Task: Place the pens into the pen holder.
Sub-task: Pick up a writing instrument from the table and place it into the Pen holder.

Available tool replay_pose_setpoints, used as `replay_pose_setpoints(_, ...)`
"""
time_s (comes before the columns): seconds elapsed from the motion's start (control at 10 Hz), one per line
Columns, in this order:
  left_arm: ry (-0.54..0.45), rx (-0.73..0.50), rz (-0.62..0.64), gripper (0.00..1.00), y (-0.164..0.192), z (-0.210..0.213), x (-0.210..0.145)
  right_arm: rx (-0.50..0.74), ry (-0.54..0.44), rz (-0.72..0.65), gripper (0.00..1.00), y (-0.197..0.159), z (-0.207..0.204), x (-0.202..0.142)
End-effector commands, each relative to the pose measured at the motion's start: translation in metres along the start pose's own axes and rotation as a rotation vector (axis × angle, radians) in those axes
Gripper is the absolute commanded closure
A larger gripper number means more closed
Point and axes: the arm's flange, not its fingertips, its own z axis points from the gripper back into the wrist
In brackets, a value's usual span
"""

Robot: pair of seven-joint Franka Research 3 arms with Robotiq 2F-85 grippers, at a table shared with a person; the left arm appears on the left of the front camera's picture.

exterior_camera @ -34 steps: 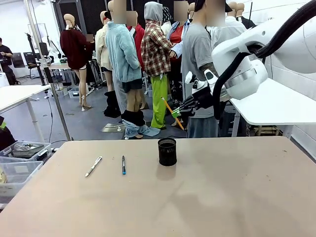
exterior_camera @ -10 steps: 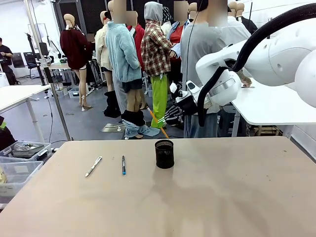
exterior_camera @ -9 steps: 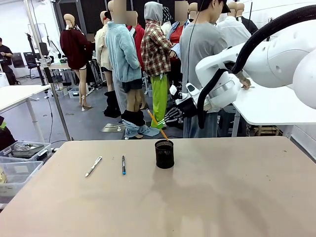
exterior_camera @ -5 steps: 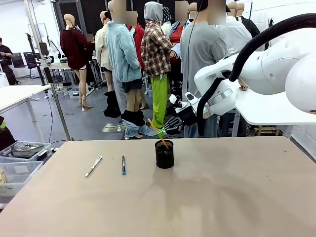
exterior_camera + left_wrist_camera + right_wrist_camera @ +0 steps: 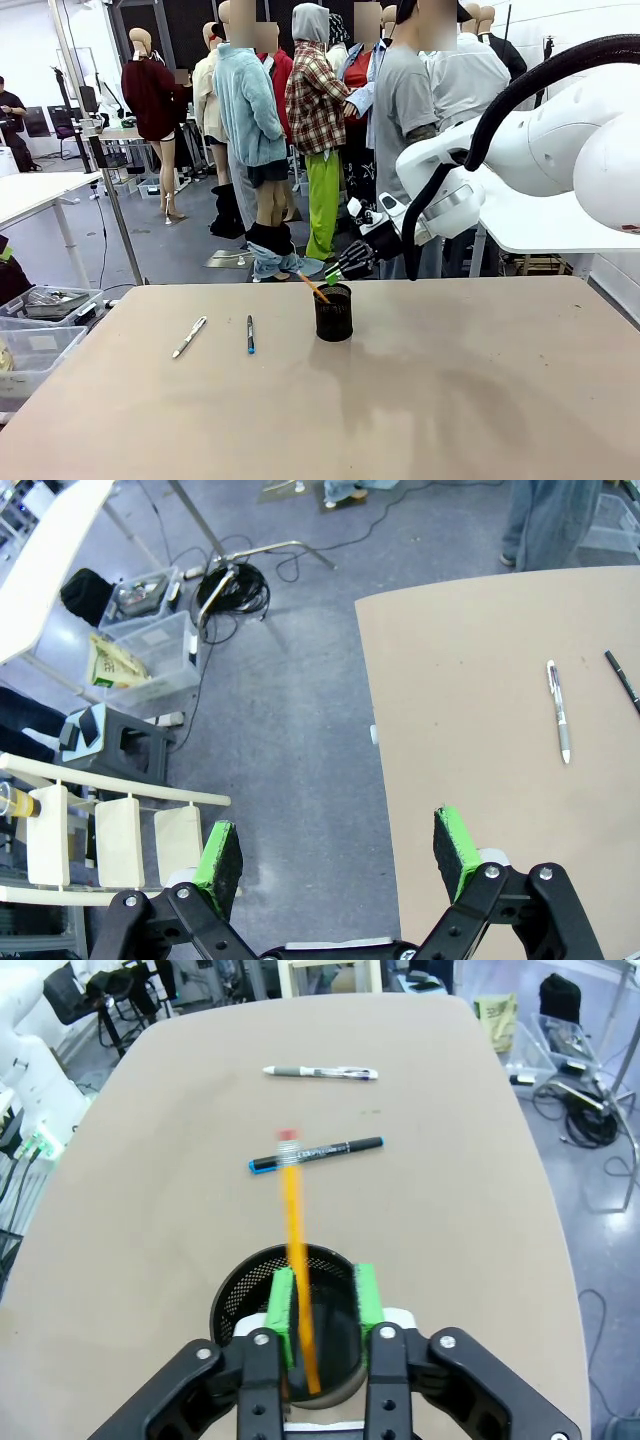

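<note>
The right claw (image 5: 322,1305) has just parted its pads, dropping the orange pencil (image 5: 293,1220) into the pen holder (image 5: 235,1295) directly beneath it. One down: the white pen (image 5: 320,1073) and blue-tipped pen (image 5: 315,1152) lie on the desk (image 5: 150,1160) beyond. The left claw (image 5: 340,855) gapes empty.

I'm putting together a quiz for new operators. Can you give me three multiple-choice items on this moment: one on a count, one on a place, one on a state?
1. How many pens lie flat on the table? A one; B two; C four.
2. Where is the orange pencil's lower end? A in the pen holder; B flat on the table; C held clear of everything.
3. How is the left gripper? A shut on a pen; B shut, empty; C open, empty.
Answers: 1 B, the white pen and the dark pen lie there; 2 A, it stands inside the mesh cup; 3 C, its pads stand wide apart with nothing between.
</note>
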Motion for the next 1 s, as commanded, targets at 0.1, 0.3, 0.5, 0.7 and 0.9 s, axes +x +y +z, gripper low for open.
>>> replay_pose_setpoints(0.1, 0.001, 0.003, -0.002, 0.00, 0.002, 0.000, -0.001, -0.046, 0.050, -0.026, 0.39, 0.012, 0.015, 0.000)
replay_pose_setpoints(0.3, 0.001, 0.003, -0.002, 0.00, 0.002, 0.000, -0.001, -0.184, 0.217, -0.117, 0.39, 0.040, 0.061, -0.001)
replay_pose_setpoints(0.5, 0.001, 0.003, -0.002, 0.00, 0.002, 0.000, -0.001, -0.378, 0.361, -0.285, 0.39, 0.078, 0.126, -0.003)
replay_pose_setpoints(0.7, 0.001, 0.003, -0.002, 0.00, 0.002, 0.000, -0.001, -0.507, 0.439, -0.478, 0.39, 0.109, 0.185, -0.012)
replay_pose_setpoints(0.9, 0.001, 0.003, -0.002, 0.00, 0.002, 0.000, -0.001, -0.643, 0.479, -0.670, 0.39, 0.140, 0.237, -0.025)
